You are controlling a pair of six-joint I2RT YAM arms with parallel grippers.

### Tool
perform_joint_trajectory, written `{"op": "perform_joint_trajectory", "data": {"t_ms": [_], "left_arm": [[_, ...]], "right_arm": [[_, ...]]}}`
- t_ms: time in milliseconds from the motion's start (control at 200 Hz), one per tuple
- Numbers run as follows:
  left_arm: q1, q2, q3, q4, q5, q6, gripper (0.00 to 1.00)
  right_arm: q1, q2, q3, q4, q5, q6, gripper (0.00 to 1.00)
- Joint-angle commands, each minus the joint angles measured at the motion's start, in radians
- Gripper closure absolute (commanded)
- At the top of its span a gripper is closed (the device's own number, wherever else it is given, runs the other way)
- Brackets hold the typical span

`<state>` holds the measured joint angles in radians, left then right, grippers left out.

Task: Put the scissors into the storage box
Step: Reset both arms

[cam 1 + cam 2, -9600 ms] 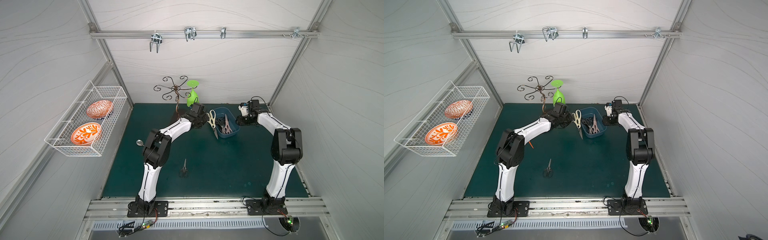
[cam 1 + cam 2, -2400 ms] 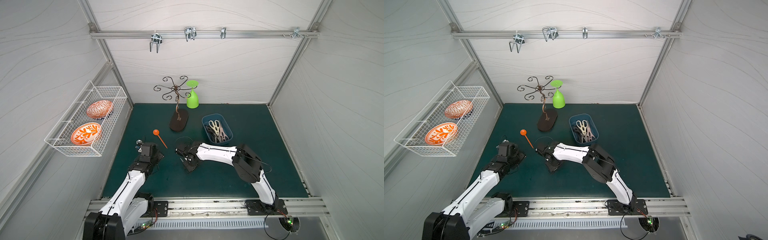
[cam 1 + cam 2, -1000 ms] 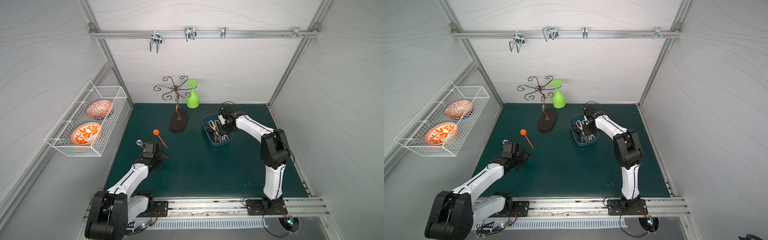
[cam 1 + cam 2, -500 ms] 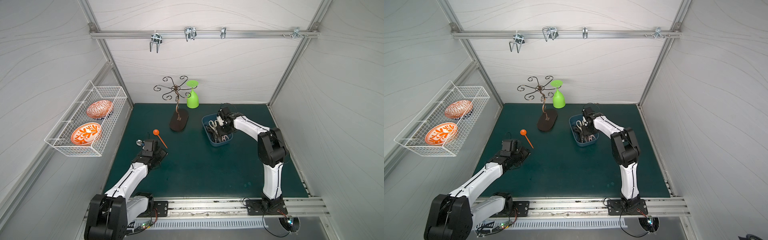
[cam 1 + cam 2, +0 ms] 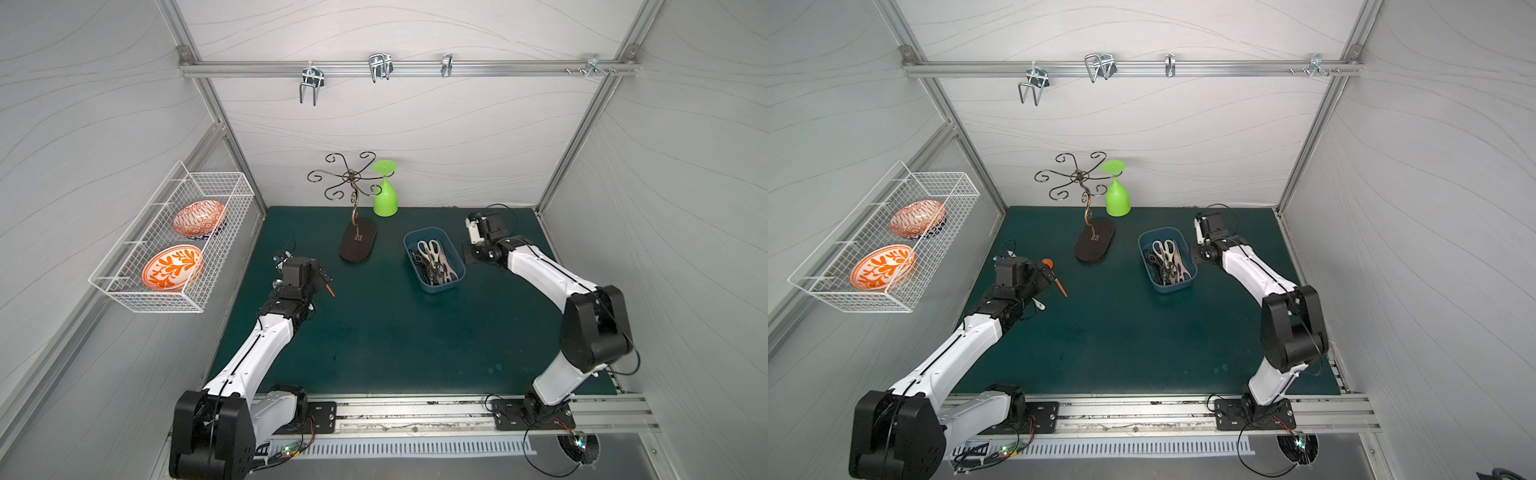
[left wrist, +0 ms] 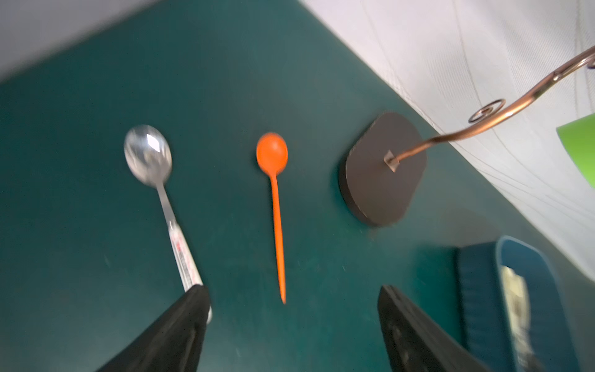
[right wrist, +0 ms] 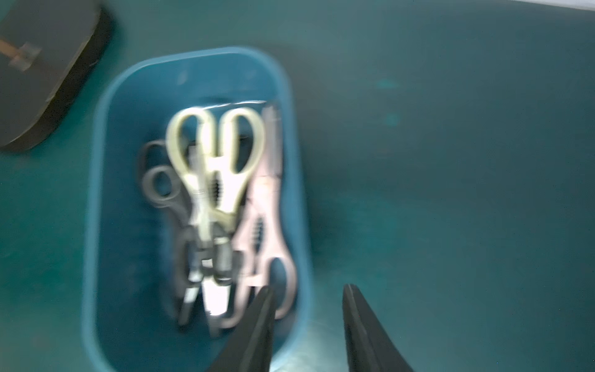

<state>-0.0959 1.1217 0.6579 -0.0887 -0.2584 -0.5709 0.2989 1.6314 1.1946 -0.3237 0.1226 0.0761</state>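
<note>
Steel-bladed scissors [image 5: 433, 261] with cream, pink and black handles lie heaped inside the shallow blue plastic storage box [image 5: 440, 286]. None shows on the green bench [image 5: 395, 340] around it. The right gripper [image 7: 308, 290] hangs just beside the box, released and empty. The left gripper [image 6: 293, 290], well apart from the box, gapes empty. The task looks finished.

I have the storage box [image 5: 442, 287], a shallow blue tub with rounded corners, sitting flat on the green mat [image 5: 374, 332], far and right of centre. The scissors [image 5: 432, 259] lie piled lengthwise inside it. The 2 largest are on top: cream-handled shears [image 7: 215, 161] with handles at the far end, and pink-handled shears [image 7: 270, 209] on their right with handles near. Black-handled pairs [image 5: 417, 258] lie left and underneath.
</note>
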Motion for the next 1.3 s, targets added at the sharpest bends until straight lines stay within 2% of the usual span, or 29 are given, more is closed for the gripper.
{"op": "perform_joint_trajectory", "data": {"t_ms": [0, 55, 125, 215, 295, 375, 460, 500, 590, 640, 655, 670, 680, 695, 705, 720, 745, 1295], "left_arm": [[0.024, 0.071, -0.044, 0.267, -0.114, 0.298, 0.11], [0.043, 0.124, -0.039, 0.287, -0.105, 0.330, 0.11], [0.074, 0.186, -0.031, 0.305, -0.037, 0.338, 0.11], [0.082, 0.250, -0.057, 0.404, -0.019, 0.383, 0.11], [0.083, 0.286, -0.052, 0.418, -0.010, 0.433, 0.11], [0.084, 0.319, -0.105, 0.572, -0.012, 0.488, 0.11], [0.084, 0.359, -0.169, 0.751, 0.000, 0.520, 0.11], [0.085, 0.380, -0.184, 0.793, 0.028, 0.530, 0.11], [0.088, 0.413, -0.225, 0.892, 0.080, 0.545, 0.12], [0.088, 0.420, -0.238, 0.917, 0.101, 0.556, 0.12], [0.088, 0.425, -0.245, 0.932, 0.106, 0.558, 0.12], [0.088, 0.429, -0.250, 0.947, 0.110, 0.561, 0.12], [0.088, 0.432, -0.253, 0.959, 0.111, 0.563, 0.12], [0.088, 0.434, -0.257, 0.969, 0.111, 0.564, 0.12], [0.088, 0.435, -0.257, 0.971, 0.112, 0.565, 0.11], [0.087, 0.434, -0.254, 0.967, 0.111, 0.564, 0.03], [0.087, 0.430, -0.248, 0.945, 0.114, 0.562, 0.00], [0.087, 0.429, -0.246, 0.940, 0.116, 0.562, 0.00]], "right_arm": [[-0.077, -0.002, -0.195, 0.261, 0.009, -0.056, 0.60], [-0.106, 0.011, -0.249, 0.314, 0.024, -0.050, 0.61], [-0.129, 0.030, -0.300, 0.352, 0.046, -0.047, 0.61], [-0.132, 0.032, -0.378, 0.480, 0.071, -0.116, 0.63], [-0.135, 0.006, -0.436, 0.586, 0.068, -0.155, 0.62], [-0.143, -0.024, -0.480, 0.650, 0.021, -0.144, 0.62], [-0.139, -0.051, -0.580, 0.824, -0.015, -0.147, 0.61], [-0.139, -0.068, -0.617, 0.880, -0.002, -0.139, 0.60], [-0.155, -0.098, -0.715, 1.018, -0.053, -0.138, 0.57], [-0.171, -0.093, -0.768, 1.113, -0.093, -0.132, 0.48], [-0.181, -0.084, -0.782, 1.139, -0.112, -0.131, 0.35], [-0.189, -0.064, -0.792, 1.177, -0.134, -0.129, 0.09], [-0.194, -0.053, -0.798, 1.215, -0.140, -0.129, 0.03], [-0.196, -0.045, -0.801, 1.246, -0.145, -0.124, 0.01], [-0.196, -0.048, -0.800, 1.243, -0.151, -0.126, 0.01], [-0.197, -0.057, -0.790, 1.208, -0.156, -0.131, 0.01], [-0.198, -0.079, -0.770, 1.128, -0.161, -0.128, 0.01], [-0.219, -0.057, -0.732, 1.079, -0.176, -0.099, 0.01]]}}
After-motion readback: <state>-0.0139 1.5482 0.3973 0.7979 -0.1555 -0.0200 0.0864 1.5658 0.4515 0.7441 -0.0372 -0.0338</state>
